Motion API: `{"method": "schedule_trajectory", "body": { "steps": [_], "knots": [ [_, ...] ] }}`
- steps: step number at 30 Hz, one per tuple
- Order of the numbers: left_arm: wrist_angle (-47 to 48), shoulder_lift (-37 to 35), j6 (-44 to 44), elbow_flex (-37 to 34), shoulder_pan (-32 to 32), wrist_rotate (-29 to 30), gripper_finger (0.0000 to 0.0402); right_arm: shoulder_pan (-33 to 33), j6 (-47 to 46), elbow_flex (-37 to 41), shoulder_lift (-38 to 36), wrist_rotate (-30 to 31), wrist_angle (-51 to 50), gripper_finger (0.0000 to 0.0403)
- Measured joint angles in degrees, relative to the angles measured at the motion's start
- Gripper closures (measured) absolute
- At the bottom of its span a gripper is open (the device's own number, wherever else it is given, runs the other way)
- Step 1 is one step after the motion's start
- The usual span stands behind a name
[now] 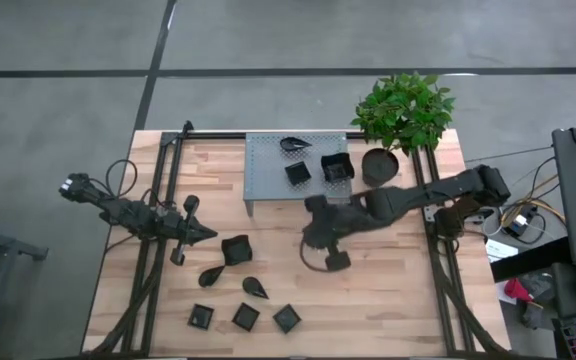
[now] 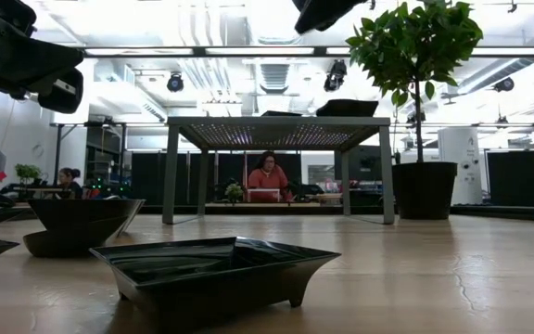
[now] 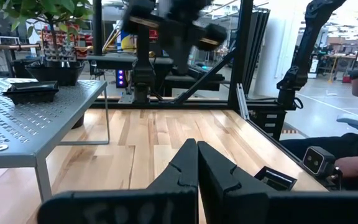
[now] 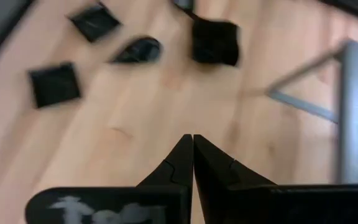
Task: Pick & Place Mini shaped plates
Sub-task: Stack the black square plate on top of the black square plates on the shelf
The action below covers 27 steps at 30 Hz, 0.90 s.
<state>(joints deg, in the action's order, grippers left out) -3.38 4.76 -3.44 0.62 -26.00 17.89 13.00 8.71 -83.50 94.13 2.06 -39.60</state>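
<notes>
Black mini shaped plates (image 1: 236, 250) are scattered on the wooden table (image 1: 388, 290) toward its front, with three more already seen on the grey perforated stand (image 1: 268, 175). The right gripper (image 1: 320, 248) is held above bare wood, fingers pressed together on nothing; the left gripper (image 1: 208, 234), likewise pressed together, is parked beside the wavy-edged plate. With jaws shut, a descent could knock a plate aside rather than grasp it.
</notes>
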Motion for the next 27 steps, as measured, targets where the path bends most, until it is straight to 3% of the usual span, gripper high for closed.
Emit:
{"method": "schedule_trajectory", "body": {
  "steps": [11, 17, 27],
  "knots": [
    [-0.02, 0.02, 0.0, 0.0, -0.02, 0.0, 0.0401, 7.04, -4.68, 10.98, 0.9, -2.2, 19.42, 0.0394],
    [0.0, 0.08, 0.0, 0.0, -0.02, 0.0, 0.0401, 12.11, -1.15, 16.51, 4.26, -5.17, 37.33, 0.0379],
    [-0.01, 0.36, 0.0, 0.0, -0.02, 0.0, 0.0401, 16.16, -2.64, 12.65, 14.71, -2.07, 38.92, 0.0298]
  ]
}}
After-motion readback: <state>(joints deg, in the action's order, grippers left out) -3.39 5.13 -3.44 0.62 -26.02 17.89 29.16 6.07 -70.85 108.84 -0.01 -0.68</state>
